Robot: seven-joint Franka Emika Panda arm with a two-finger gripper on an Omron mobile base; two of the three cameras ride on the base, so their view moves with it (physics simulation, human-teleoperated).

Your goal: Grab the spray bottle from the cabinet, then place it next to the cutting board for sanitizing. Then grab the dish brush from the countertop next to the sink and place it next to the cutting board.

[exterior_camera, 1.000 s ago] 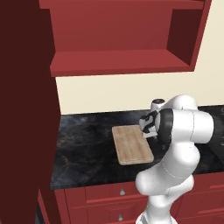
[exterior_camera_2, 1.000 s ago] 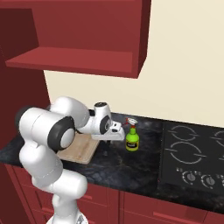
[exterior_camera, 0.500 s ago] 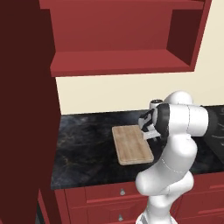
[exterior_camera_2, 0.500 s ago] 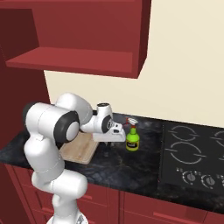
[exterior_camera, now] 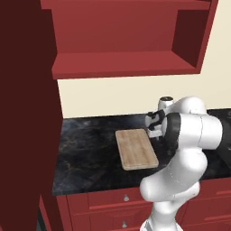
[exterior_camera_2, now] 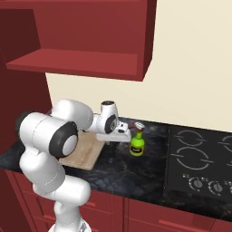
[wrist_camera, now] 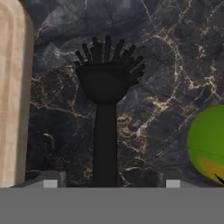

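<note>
Right base view, I see the countertop (exterior_camera_2: 136, 174) with bare marble along its front edge, cutting board (exterior_camera_2: 84, 153) left, spray bottle (exterior_camera_2: 137, 143) right, gripper (exterior_camera_2: 110, 156) between; hand view adds dish brush (wrist_camera: 106, 118) lying flat, fingers (wrist_camera: 50, 181) wide apart, off it.

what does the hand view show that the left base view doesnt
Hand view alone: a black dish brush lying on the counter, bristles fanned away from the hand, with the yellow-green spray bottle to one side. Left base view alone: the white arm, the dark red open shelf, and drawers. Both: the light-tan wooden cutting board on the black marble-look countertop.
</note>
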